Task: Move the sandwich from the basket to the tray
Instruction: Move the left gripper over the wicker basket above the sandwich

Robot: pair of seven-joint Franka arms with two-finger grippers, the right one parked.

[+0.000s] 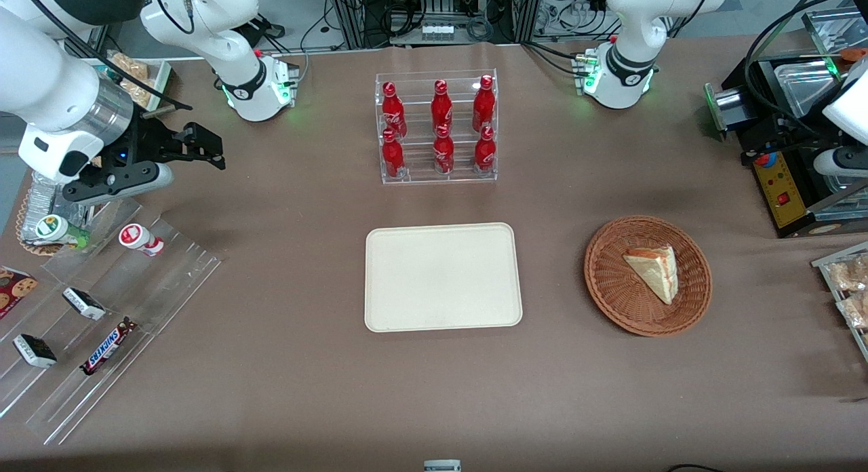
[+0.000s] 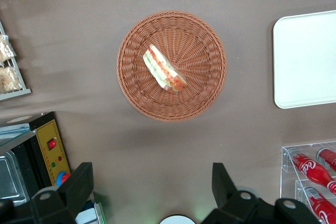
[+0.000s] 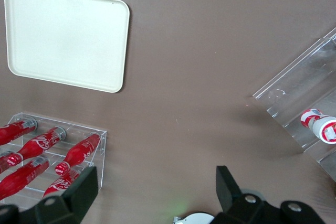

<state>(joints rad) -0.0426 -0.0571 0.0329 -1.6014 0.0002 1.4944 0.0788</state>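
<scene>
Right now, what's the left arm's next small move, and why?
Probably move across toward the sandwich while lowering. The pincer hangs open, well above the table, holding nothing; the sandwich lies untouched in the wicker basket, and the cream tray beside it holds nothing yet.

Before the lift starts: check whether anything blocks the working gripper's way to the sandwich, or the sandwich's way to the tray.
Nothing visible does. The open left gripper hangs above bare tabletop beside the round reddish-brown wicker basket. The triangular white-bread sandwich lies uncovered; only bare table separates basket from cream rectangular tray.
</scene>
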